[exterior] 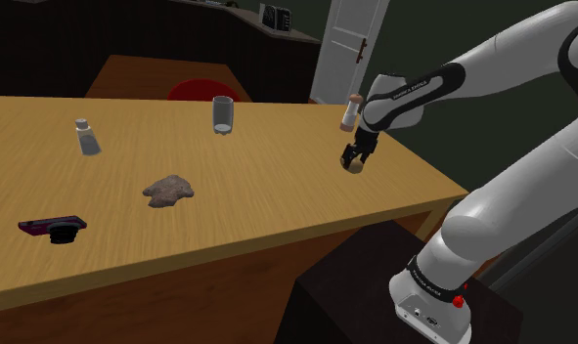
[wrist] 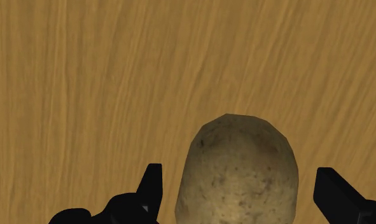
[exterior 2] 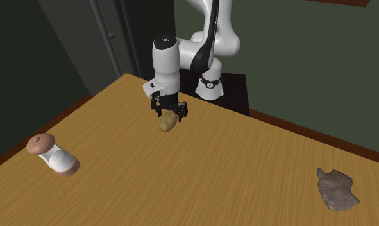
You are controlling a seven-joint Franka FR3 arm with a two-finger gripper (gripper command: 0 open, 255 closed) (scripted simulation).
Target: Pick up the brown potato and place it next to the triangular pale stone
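The brown potato (wrist: 240, 172) lies on the wooden table (exterior: 277, 195) near the corner closest to the stand. My gripper (wrist: 238, 178) points down over it, open, with one black finger on each side and a small gap to the potato's skin on both. From outside, the gripper (exterior 2: 169, 110) straddles the top of the potato (exterior 2: 167, 122), and in the shoulder view the gripper (exterior: 355, 159) covers most of it. The pale stone (exterior: 169, 189), a rough grey-brown lump, rests mid-table, far from the potato, toward the second exterior view's right (exterior 2: 337, 189).
A white bottle with a brown cap (exterior 2: 52, 154) is well away from the potato, behind my hand (exterior: 352, 110). A glass (exterior: 223, 114), a small shaker (exterior: 88, 137) and a dark maroon object (exterior: 52, 229) stand farther along the table. The table's edge (exterior: 414, 210) runs near the stand.
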